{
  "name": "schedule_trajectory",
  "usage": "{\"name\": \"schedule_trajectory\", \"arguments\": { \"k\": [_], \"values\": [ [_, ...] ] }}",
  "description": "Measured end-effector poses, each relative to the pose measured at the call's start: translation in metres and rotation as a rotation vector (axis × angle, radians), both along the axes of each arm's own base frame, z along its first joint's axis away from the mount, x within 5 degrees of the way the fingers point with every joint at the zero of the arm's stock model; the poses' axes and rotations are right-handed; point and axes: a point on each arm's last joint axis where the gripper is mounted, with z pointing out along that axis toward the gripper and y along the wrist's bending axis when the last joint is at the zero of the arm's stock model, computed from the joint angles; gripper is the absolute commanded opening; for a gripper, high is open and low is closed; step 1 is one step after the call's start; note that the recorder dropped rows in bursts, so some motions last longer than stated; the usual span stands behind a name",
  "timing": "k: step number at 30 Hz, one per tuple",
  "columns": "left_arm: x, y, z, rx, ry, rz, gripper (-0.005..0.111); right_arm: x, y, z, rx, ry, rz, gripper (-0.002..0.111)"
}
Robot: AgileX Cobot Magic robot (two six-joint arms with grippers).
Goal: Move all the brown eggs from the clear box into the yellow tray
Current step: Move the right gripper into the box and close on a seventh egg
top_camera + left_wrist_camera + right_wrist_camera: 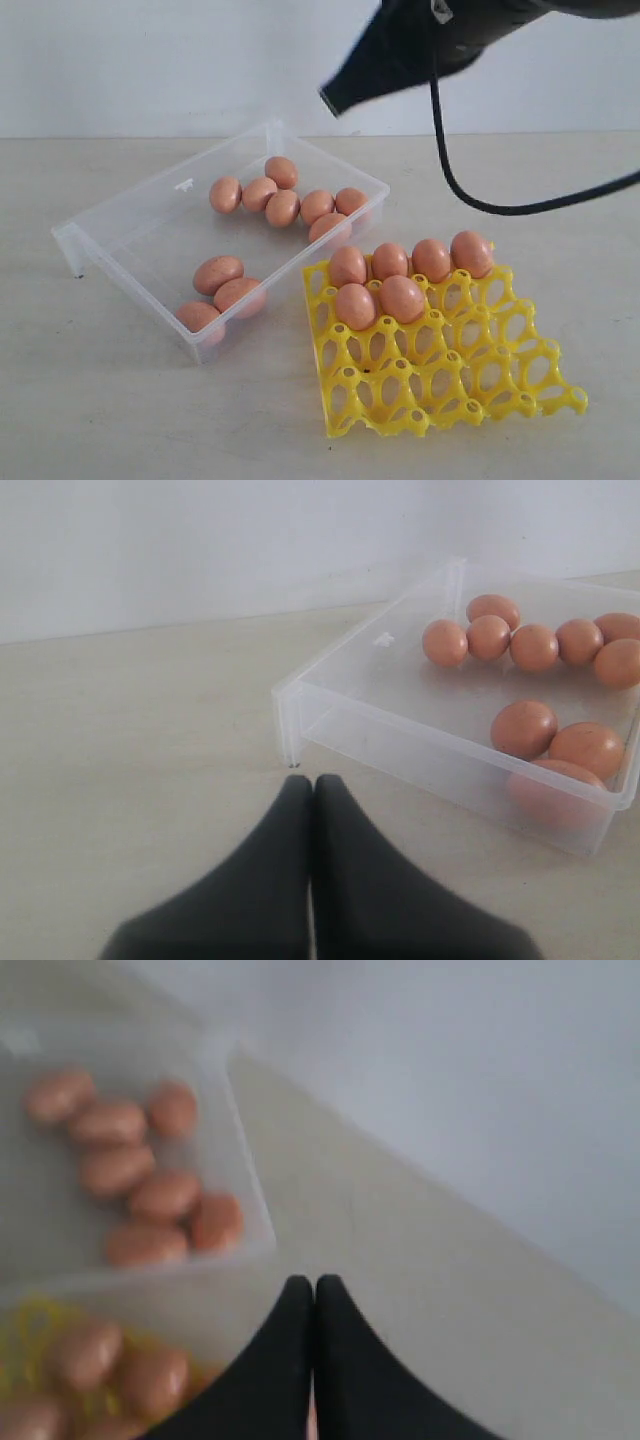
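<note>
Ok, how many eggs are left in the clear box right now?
10. Seven eggs cluster toward the far side of the box; three lie at its near end. None seems hidden. Six more sit in the yellow tray.

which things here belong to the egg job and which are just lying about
Part of the job:
brown eggs
clear box
yellow tray
left gripper, shut
right gripper, shut

Not part of it:
black cable
table
Nothing else is lying about.
</note>
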Motion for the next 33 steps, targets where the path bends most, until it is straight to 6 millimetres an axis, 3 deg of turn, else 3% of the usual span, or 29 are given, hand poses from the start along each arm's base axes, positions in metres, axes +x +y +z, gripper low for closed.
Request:
{"name": "schedule_trajectory", "arguments": {
  "k": [3, 6, 13, 17, 27, 33],
  "values": [
    [0.0, 0.0, 0.0, 0.0, 0.0, 0.0, -0.004, 0.005, 0.007, -0.019, -0.114, 0.302, -0.03, 0.0],
    [0.0, 0.0, 0.0, 0.0, 0.0, 0.0, -0.004, 0.002, 0.031, -0.03, -0.063, 0.53, 0.109, 0.0],
    [0.0, 0.0, 0.0, 0.0, 0.0, 0.0, -0.004, 0.002, 0.085, -0.025, 0.261, 0.731, 0.349, 0.0],
    [0.0, 0.0, 0.0, 0.0, 0.0, 0.0, -0.004, 0.007, 0.103, -0.032, 0.31, 0.833, 0.387, 0.0],
    [0.0, 0.0, 0.0, 0.0, 0.0, 0.0, -0.004, 0.028, 0.128, -0.043, 0.346, 0.843, 0.413, 0.0],
    [0.0, 0.0, 0.0, 0.0, 0.0, 0.0, -0.004, 0.043, 0.133, -0.048, 0.294, 0.657, 0.497, 0.0]
  ]
}}
